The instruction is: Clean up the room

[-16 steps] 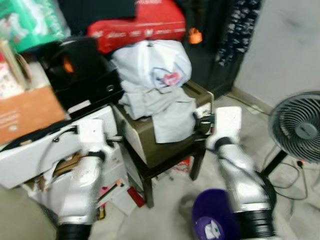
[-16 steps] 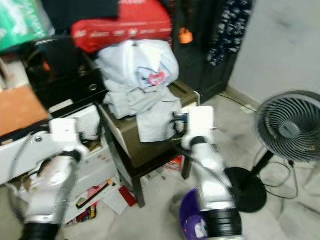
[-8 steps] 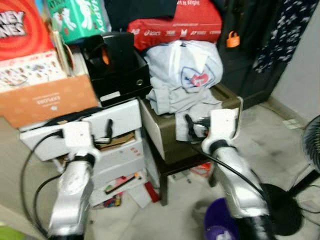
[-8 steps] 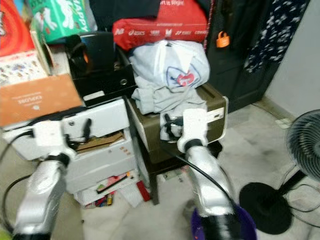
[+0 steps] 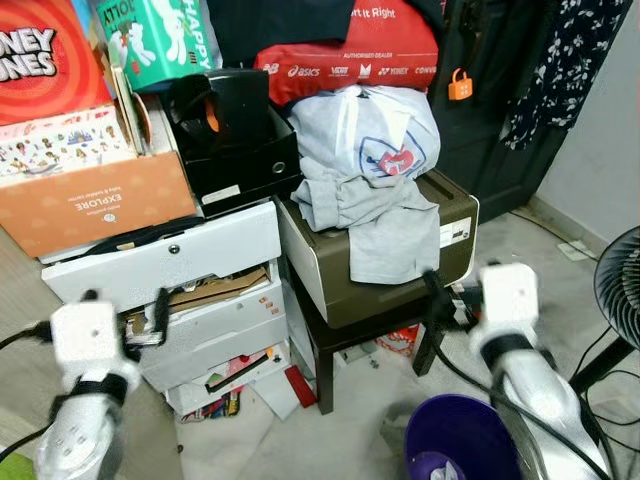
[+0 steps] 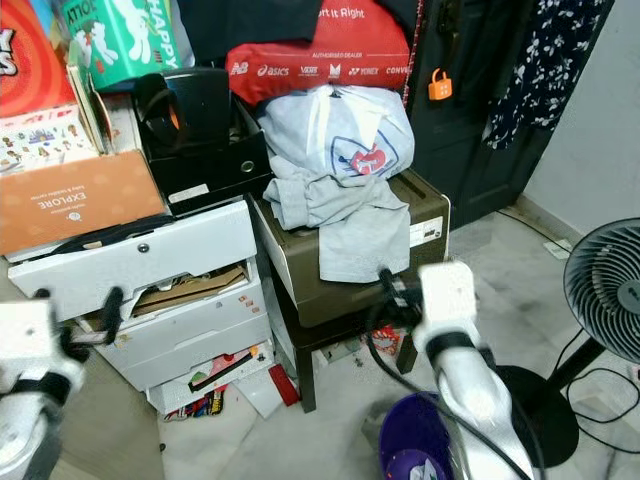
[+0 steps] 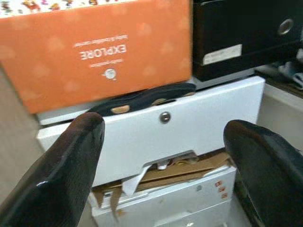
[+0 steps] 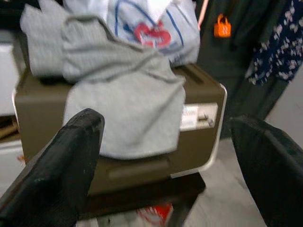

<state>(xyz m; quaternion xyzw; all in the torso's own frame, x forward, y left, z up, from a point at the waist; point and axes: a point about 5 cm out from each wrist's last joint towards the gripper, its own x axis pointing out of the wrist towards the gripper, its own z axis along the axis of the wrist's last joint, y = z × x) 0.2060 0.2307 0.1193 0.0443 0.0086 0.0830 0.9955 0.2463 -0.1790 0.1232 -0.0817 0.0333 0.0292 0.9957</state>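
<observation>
A heap of grey clothes lies on a brown box that rests on a dark stool. One grey shirt hangs down over the box's front. My right gripper is open, held low in front of the box's right corner, a short way from the hanging shirt, with nothing between its fingers. My left gripper is open too, low on the left and facing the white drawer unit. A purple bin stands on the floor by my right arm.
Orange and printed boxes and a black box are stacked on the drawers, with a red bag behind the clothes. Papers spill from the lower drawers. A standing fan with cables is at the right.
The view has swung left and steadied. Both arms have dropped lower in the picture, and the right gripper has drawn back from the hanging shirt.
</observation>
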